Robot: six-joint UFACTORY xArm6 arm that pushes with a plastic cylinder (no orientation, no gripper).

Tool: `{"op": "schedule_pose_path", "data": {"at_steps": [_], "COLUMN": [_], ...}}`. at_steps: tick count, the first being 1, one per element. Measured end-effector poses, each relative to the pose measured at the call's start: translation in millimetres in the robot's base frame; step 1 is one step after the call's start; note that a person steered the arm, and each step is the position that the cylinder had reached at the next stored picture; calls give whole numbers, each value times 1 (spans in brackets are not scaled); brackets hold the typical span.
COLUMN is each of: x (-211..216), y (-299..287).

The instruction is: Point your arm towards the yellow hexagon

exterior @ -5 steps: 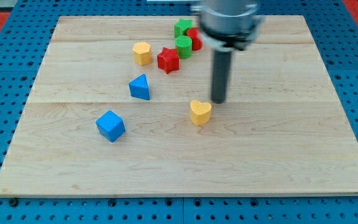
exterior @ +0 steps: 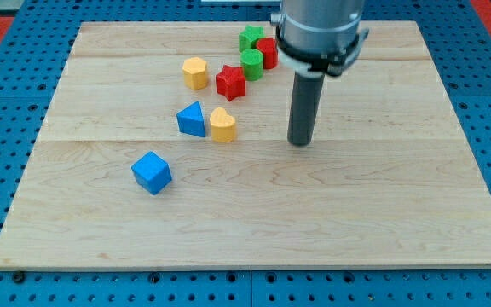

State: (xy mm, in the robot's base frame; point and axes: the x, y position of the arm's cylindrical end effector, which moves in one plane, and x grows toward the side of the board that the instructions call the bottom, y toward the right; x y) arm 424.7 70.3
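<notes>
The yellow hexagon (exterior: 195, 72) sits on the wooden board (exterior: 382, 213) toward the view's top, left of centre. My tip (exterior: 300, 141) rests on the board to the right of centre, well to the right of and below the hexagon. A red star (exterior: 230, 82) lies between them, just right of the hexagon. A yellow heart (exterior: 222, 124) lies left of my tip, touching or almost touching a blue triangular block (exterior: 192, 119).
A blue cube (exterior: 152, 172) lies at the lower left. A green block (exterior: 250, 37), a green cylinder (exterior: 251, 63) and a red block (exterior: 268, 53) cluster at the top, beside the rod's housing.
The yellow heart has moved up and left, from just below my tip to beside the blue triangular block. My tip stands at nearly the same spot.
</notes>
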Motion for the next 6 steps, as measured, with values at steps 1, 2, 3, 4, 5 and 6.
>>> {"op": "schedule_pose_path", "data": {"at_steps": [1,2,3,4,5,6], "x": [-46,-48,-73,-118,-160,-103], "y": [-50,-115,-203,-245,-146,-118]}}
